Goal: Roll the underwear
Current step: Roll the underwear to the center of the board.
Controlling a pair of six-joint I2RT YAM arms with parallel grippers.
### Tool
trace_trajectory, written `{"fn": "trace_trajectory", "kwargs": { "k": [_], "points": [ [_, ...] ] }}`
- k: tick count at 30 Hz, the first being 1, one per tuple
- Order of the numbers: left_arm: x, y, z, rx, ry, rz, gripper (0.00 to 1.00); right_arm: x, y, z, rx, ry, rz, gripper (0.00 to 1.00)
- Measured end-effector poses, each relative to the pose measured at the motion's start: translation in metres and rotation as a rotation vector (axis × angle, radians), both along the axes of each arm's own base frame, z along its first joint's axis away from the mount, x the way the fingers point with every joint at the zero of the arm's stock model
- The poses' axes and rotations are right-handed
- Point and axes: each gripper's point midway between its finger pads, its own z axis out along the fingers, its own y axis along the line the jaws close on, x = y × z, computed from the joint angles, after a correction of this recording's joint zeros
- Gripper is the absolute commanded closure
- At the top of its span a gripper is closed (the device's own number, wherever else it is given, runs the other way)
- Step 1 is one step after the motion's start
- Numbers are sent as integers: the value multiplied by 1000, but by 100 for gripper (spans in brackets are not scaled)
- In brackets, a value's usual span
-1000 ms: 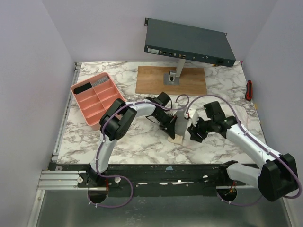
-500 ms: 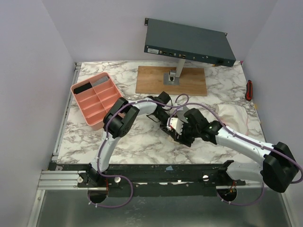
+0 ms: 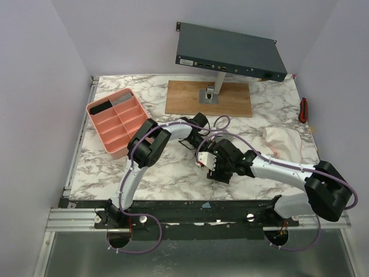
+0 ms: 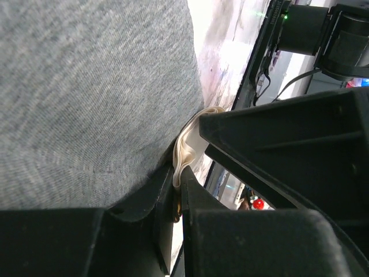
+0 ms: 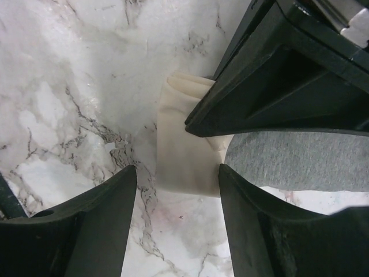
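Note:
The underwear is grey cloth (image 4: 98, 86) with a cream waistband (image 4: 187, 147). In the top view the two grippers hide most of it at the table's middle front. My left gripper (image 4: 179, 184) is shut on the waistband's folded edge and also shows in the top view (image 3: 203, 156). My right gripper (image 5: 177, 184) is open, its fingers standing on either side of the cream waistband (image 5: 184, 156) just above the marble. The grey cloth (image 5: 288, 158) lies to its right, and the left gripper's black finger (image 5: 271, 86) overlaps the band. The right gripper (image 3: 214, 168) sits tight against the left one.
A pink divided tray (image 3: 115, 118) stands at the left. A wooden board (image 3: 209, 98) at the back carries a stand with a dark flat device (image 3: 230, 52). A loose cream cloth (image 3: 282, 138) lies at the right, and a red-handled tool (image 3: 303, 109) lies by the right edge.
My right arm has swung left and forward, bringing its open gripper up against the left gripper over the waistband. The cream cloth on the right is now uncovered. The left gripper has barely moved.

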Motion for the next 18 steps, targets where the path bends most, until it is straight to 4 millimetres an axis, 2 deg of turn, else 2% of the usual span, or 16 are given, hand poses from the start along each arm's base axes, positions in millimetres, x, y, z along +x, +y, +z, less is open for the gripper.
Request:
{"fn": "trace_trajectory", "kwargs": {
  "k": [4, 8, 18],
  "points": [
    [-1, 0, 0, -2, 12, -2, 90, 4, -3, -7, -29, -9, -12, 41],
    [-2, 0, 0, -4, 18, -4, 90, 9, -2, -10, -38, -25, -15, 47],
    [-3, 1, 0, -9, 27, -8, 84, 14, 1, -13, -42, -38, -4, 82]
  ]
}}
